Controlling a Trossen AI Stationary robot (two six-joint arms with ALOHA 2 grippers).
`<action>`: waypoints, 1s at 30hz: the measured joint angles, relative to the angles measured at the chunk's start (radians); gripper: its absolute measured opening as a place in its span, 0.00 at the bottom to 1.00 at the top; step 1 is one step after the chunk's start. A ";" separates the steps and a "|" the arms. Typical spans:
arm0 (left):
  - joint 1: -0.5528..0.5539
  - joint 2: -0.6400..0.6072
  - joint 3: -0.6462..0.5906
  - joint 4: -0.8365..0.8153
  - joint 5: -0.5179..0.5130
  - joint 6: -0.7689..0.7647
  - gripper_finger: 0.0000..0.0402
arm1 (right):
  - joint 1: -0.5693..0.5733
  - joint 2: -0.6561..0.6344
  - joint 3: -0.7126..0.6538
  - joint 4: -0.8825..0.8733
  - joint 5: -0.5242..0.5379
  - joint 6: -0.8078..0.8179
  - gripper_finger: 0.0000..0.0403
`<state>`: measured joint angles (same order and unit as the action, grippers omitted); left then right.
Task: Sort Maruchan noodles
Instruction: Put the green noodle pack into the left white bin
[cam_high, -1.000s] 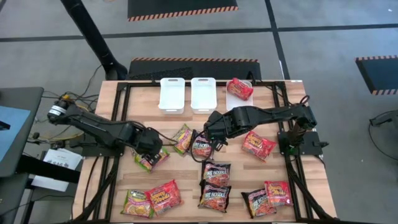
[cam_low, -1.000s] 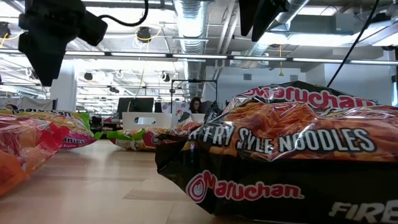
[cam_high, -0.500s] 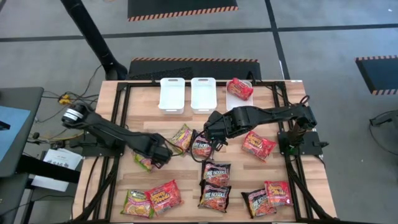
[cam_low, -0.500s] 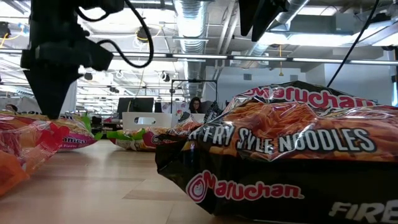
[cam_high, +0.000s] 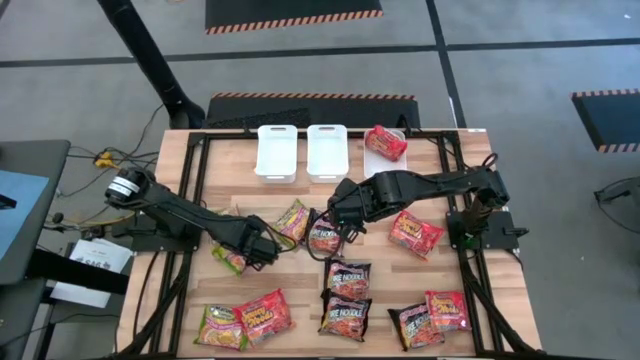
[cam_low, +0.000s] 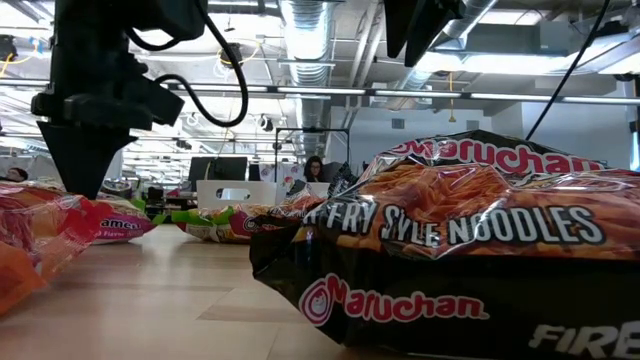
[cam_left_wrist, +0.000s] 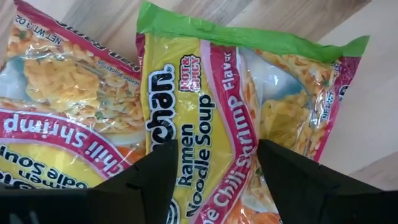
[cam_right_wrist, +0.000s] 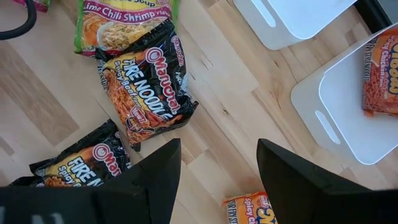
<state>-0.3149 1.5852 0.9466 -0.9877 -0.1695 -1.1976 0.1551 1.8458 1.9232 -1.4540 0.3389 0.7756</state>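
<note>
Left pincer (cam_left_wrist: 211, 180) hovering wide over green packet (cam_left_wrist: 242, 118), long axis running between fingers; right pincer (cam_right_wrist: 217, 180) wide, waiting mid-desk.

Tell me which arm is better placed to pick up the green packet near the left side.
Probably the left. Its open gripper sits right over the green packet, fingers either side. The right gripper, also open, hovers nearer a black packet.

We read "Ramen Noodle Soup", "Chili Shrimp Flavor" on green-edged packet (cam_left_wrist: 249, 118) between left gripper (cam_left_wrist: 217, 180) fingers; "Maruchan", "Fire Noodle" on black packet (cam_right_wrist: 146, 81) ahead of right gripper (cam_right_wrist: 217, 180).
</note>
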 joint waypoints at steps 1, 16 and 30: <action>0.000 0.000 0.000 0.006 0.002 0.000 0.54 | 0.000 0.000 0.000 0.000 0.000 0.000 0.58; 0.000 0.003 -0.002 0.091 -0.005 0.079 0.18 | 0.000 0.000 0.000 0.001 0.000 0.002 0.58; 0.034 0.003 -0.002 0.126 0.103 0.193 0.24 | 0.000 0.000 0.000 0.001 0.000 0.002 0.58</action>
<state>-0.2813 1.5883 0.9443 -0.8612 -0.0667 -1.0050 0.1550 1.8458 1.9228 -1.4528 0.3393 0.7780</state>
